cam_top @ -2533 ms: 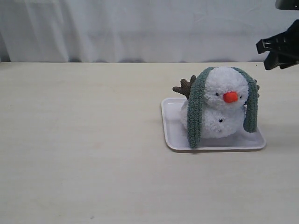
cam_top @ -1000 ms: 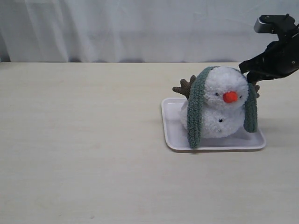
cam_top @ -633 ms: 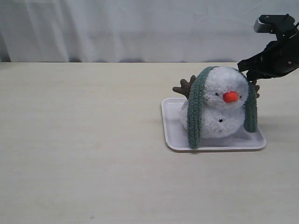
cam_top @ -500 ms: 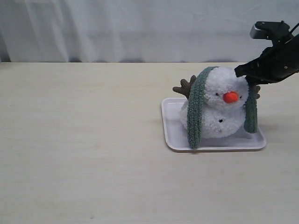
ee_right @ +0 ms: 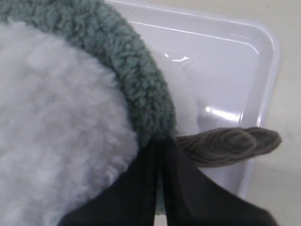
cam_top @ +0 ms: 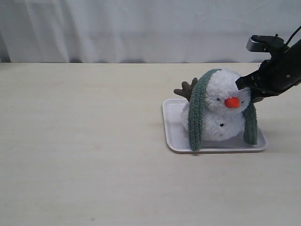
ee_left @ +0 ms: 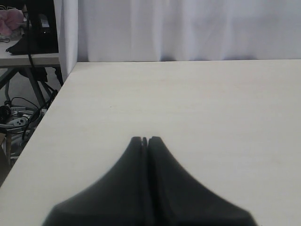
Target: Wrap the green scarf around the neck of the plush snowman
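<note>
The plush snowman (cam_top: 221, 110) sits on a white tray (cam_top: 171, 127). The green scarf (cam_top: 195, 115) lies draped over the top of its head, and both ends hang down to the tray. My right gripper (cam_top: 241, 84) is shut, its tips pressed against the scarf on the right side of the head. In the right wrist view the closed gripper (ee_right: 162, 143) touches the scarf (ee_right: 136, 80) beside the white head (ee_right: 56, 122), just above a brown twig arm (ee_right: 225, 143). The neck is hidden. My left gripper (ee_left: 145, 139) is shut over bare table.
The tray (ee_right: 244, 61) rests right of the middle on a pale wooden table (cam_top: 84, 155). A white curtain (cam_top: 141, 28) hangs behind the far edge. Beyond the table's side edge stand a desk and cables (ee_left: 23, 70).
My right gripper came down and leftward from the upper right onto the scarf at the side of the head. The scarf's right end slid lower and the head dipped slightly.
</note>
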